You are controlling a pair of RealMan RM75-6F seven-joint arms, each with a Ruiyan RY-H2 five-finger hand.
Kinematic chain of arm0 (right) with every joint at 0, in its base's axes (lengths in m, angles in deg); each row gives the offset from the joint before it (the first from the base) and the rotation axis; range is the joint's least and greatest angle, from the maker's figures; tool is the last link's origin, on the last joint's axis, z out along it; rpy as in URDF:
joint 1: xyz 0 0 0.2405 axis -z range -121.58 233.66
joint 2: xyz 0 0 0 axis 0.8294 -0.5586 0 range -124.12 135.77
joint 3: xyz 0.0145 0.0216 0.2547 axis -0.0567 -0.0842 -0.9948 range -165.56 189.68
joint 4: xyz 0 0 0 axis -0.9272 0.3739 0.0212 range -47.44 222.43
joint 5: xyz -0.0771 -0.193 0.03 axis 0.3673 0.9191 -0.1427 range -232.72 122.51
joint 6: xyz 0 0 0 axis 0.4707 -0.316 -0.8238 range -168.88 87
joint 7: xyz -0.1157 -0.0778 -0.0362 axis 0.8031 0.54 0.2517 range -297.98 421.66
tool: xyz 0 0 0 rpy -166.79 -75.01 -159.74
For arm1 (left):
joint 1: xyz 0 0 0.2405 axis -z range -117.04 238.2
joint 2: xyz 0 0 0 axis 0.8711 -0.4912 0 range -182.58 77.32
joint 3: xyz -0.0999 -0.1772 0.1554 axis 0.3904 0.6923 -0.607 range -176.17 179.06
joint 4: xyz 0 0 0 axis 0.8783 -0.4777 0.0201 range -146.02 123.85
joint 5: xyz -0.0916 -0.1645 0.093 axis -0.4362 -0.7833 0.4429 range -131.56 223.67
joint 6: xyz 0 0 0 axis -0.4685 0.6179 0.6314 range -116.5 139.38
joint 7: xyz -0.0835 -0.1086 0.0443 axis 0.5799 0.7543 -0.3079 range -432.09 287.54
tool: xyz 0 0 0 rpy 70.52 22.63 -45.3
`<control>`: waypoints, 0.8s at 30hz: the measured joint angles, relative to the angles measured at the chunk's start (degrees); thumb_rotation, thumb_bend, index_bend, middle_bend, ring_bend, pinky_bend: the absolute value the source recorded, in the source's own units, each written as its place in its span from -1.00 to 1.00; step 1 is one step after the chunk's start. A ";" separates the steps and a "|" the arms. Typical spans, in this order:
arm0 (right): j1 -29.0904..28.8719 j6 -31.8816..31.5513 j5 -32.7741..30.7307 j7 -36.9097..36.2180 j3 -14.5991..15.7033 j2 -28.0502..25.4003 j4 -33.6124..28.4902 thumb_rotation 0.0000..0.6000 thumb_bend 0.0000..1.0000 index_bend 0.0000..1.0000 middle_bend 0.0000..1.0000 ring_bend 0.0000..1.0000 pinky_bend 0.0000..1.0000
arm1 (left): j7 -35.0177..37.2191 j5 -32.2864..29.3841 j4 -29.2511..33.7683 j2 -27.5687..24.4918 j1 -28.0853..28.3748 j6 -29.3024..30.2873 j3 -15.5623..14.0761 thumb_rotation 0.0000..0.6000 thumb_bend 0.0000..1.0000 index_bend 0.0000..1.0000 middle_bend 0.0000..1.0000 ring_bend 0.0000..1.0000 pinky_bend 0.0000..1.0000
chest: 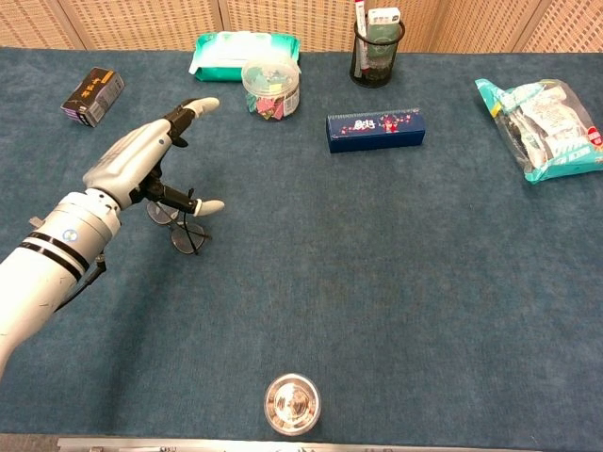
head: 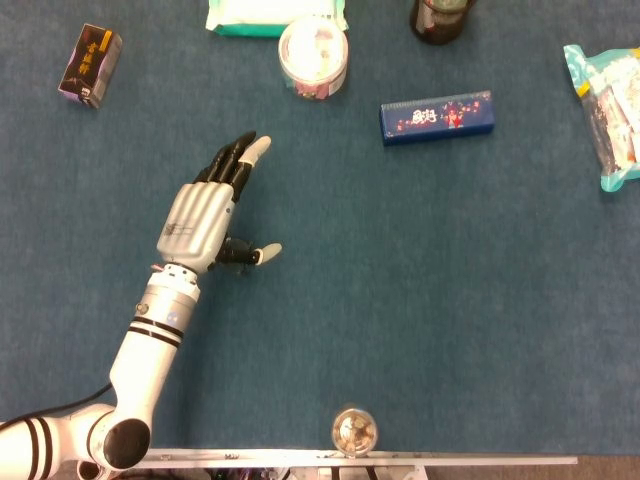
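My left hand (head: 205, 215) hovers over the blue cloth with its fingers stretched out and the thumb spread to the side, holding nothing. In the chest view the same hand (chest: 141, 160) hangs just above a pair of dark-rimmed glasses (chest: 181, 233) lying on the cloth, the thumb over their frame; whether it touches them I cannot tell. From the head view the glasses are almost wholly hidden under the hand. My right hand shows in neither view.
A dark box (chest: 93, 95) lies far left. At the back stand a wipes pack (chest: 245, 49), a round tub (chest: 271, 88) and a pen holder (chest: 377, 52). A blue box (chest: 375, 130) is mid-right, a snack bag (chest: 542, 127) far right, a metal cup (chest: 292, 404) near the front edge.
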 measured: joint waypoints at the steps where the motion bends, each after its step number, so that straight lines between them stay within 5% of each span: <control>1: -0.04 0.07 -0.01 0.15 0.00 0.04 -0.02 1.00 -0.56 -0.13 -0.22 -0.32 0.16 | 0.27 -0.02 -0.24 -0.02 0.02 -0.08 0.02 1.00 -0.93 -1.00 -1.00 -0.90 -0.64; 24: -0.85 2.14 -1.28 3.50 -0.05 0.85 -0.67 1.00 -0.56 -0.13 -0.22 -0.32 0.16 | 7.16 1.02 -8.75 0.91 1.53 -3.11 0.50 1.00 -0.93 -1.00 -1.00 -0.90 -0.64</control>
